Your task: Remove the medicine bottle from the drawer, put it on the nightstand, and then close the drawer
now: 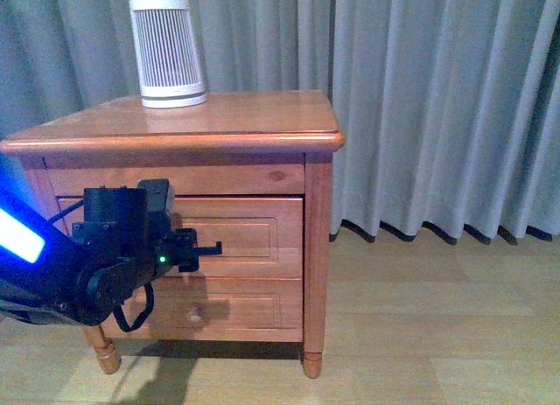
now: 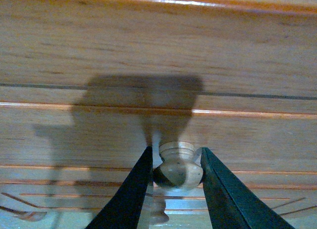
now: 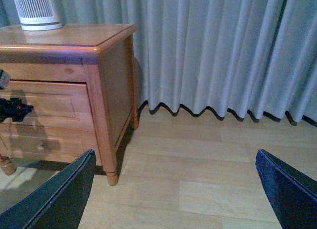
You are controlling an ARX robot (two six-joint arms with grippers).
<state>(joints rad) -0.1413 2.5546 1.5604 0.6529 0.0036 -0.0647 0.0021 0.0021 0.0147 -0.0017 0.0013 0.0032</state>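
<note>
Dark, tapered jaws of left gripper (image 2: pixel 176 150) clasp the round wooden knob (image 2: pixel 179 165) on the drawer (image 2: pixel 247 135); right gripper (image 3: pixel 174 157) jaws gape.

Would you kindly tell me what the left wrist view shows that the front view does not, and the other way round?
Only the left wrist view shows the knob of the drawer close up, sitting between the left gripper's two dark fingers; whether they squeeze it is unclear. Only the front view shows the whole nightstand, the white ribbed canister on its top and the curtain behind. Both show the drawer shut, with the left gripper at its front. Neither shows the medicine bottle.
</note>
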